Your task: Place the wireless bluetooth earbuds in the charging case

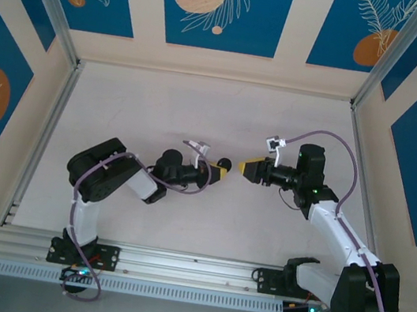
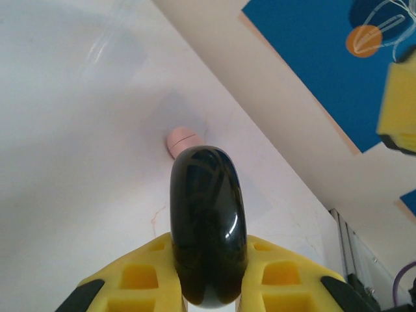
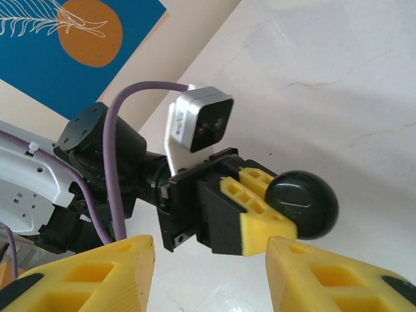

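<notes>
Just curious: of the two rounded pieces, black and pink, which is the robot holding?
The glossy black disc, clamped in the left gripper; the pale pink piece lies free on the table beyond.

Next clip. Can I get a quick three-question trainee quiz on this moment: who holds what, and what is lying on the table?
1. True or false: the right gripper is clamped on the black round disc.
2. What colour is the small rounded object lying on the table beyond the disc? A) green B) pale pink C) orange
3. Fill in: the disc is pinched between the yellow fingers of the ____ gripper.

Key
1. False: its jaws stand open with nothing between them, facing the disc.
2. B
3. left: the left gripper holds the disc.
</notes>
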Motion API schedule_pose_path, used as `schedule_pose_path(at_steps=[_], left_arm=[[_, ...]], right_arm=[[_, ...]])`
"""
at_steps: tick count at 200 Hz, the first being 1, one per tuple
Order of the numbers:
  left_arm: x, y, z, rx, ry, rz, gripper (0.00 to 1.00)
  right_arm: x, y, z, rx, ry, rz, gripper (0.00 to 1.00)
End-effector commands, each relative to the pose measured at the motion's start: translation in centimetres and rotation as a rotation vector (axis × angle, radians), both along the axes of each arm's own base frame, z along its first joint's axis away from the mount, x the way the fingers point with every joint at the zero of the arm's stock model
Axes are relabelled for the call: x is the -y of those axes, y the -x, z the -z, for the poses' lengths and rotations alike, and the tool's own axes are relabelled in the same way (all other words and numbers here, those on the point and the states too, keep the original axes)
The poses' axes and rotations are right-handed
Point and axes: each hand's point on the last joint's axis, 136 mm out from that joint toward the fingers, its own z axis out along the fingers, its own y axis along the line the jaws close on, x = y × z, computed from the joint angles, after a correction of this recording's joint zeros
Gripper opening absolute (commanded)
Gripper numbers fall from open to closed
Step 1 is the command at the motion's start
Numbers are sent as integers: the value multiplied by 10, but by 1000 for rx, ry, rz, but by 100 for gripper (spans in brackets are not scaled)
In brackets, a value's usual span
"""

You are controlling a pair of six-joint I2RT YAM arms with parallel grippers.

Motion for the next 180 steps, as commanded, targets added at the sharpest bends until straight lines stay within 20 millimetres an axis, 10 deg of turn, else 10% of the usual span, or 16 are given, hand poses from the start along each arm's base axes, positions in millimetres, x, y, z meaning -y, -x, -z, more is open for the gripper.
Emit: schedule_pose_path(at_steps=[1,180], left_arm=[[1,-14,11,-133,-3,-50,14],[-8,-12,61,-485,-355,-8,22]], right_arm=[[1,3,5,-13,-3,2,49],[0,5,6,-8,3,-2,49]])
